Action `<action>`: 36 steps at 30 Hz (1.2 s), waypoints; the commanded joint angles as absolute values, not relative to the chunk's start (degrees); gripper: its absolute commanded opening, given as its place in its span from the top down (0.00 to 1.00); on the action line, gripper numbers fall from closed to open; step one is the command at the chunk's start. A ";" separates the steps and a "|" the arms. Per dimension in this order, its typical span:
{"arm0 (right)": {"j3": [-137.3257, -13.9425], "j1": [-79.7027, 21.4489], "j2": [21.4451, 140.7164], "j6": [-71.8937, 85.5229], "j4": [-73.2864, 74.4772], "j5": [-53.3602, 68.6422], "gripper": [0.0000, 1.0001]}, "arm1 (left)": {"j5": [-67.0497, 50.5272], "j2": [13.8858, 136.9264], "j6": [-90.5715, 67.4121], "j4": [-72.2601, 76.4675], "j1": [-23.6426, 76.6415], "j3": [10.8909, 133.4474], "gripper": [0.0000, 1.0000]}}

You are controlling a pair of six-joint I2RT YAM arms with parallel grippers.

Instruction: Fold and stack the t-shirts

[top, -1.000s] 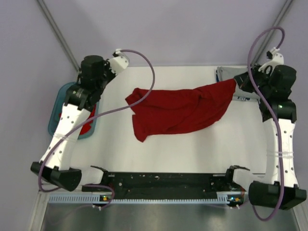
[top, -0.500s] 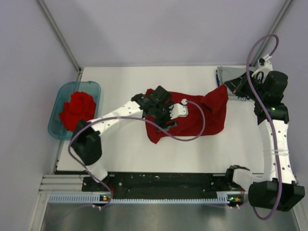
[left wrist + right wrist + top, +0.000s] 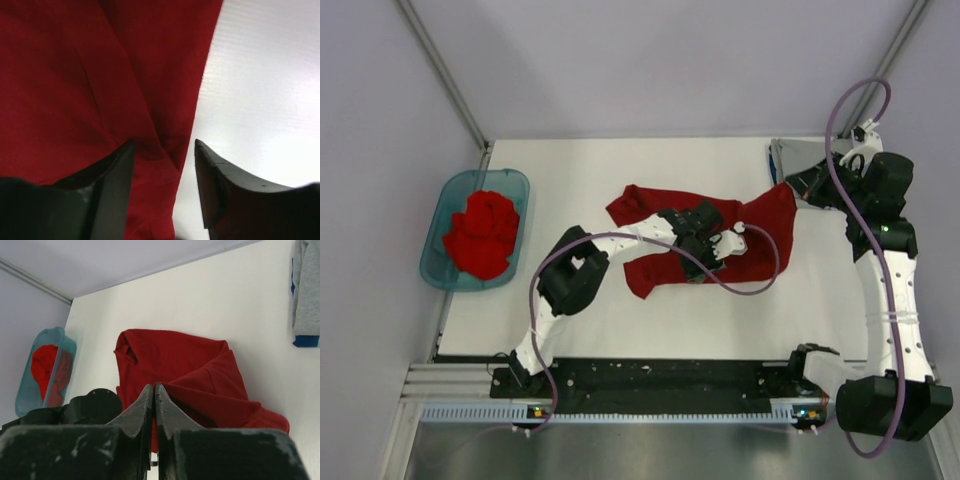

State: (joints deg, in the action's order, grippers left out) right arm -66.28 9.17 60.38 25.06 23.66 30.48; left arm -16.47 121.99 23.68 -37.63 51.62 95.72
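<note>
Lining up your pinch on the red t-shirt [image 3: 645, 275].
Left gripper [image 3: 164, 145] gapes astride its edge, right gripper [image 3: 152, 386] clenched on a corner; you're down at the cloth and closing now.

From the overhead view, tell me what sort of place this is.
Probably a robotics lab cell: robot arms bolted to a white table, plain panel walls around it, a red t-shirt laid out, a teal tub of red cloth.

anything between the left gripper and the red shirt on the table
Nothing visible does. The left gripper hangs open right over the edge of the red shirt, with only cloth and bare table below its fingers.
</note>
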 commanded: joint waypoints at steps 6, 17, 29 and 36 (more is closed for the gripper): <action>-65.57 9.49 59.15 23.12 22.24 30.76 1.00 | -8.88 125.59 22.76 -38.84 52.03 102.04 0.61; -65.92 9.49 58.54 22.33 22.50 31.03 1.00 | -3.42 126.74 25.13 -39.54 52.03 101.87 0.59; -65.92 9.49 58.27 21.62 23.11 29.45 1.00 | -0.54 125.26 27.24 -43.77 53.17 101.77 1.00; -68.37 13.00 59.15 22.76 23.03 26.98 1.00 | 11.59 107.70 32.25 -44.38 45.98 105.37 1.00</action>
